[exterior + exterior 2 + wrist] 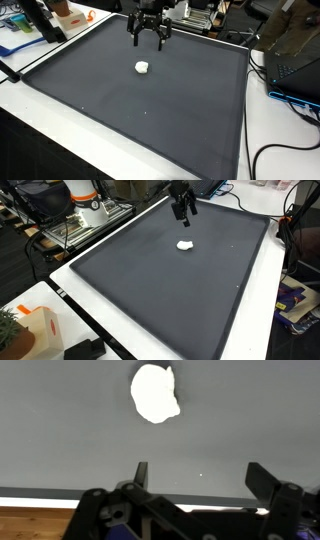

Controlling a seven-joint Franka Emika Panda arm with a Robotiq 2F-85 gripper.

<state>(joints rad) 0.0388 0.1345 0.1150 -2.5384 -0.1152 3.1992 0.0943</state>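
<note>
Small white irregular lump (142, 67) lies loose on the dark grey flat mat (150, 110), toward the mat's far half and roughly mid-width. Nothing touches it and nothing is near it. In both exterior views it sits flat (185, 246), so it looks set down rather than propped.

The black Robotiq gripper (149, 42) hangs above the mat near its far edge, well apart from the lump and not over it. Jaws are spread wide with nothing between them. In the wrist view both fingers (142, 475) frame bare mat, with the lump (155, 393) ahead of them and offset toward one finger rather than centred. Fingers point down at a tilt; my read is a neutral, clear-of-surface pose.

The mat covers most of the white table (100, 310), likely for contrast and grip. Black cables (275, 150) stay off the mat at the table edge.
</note>
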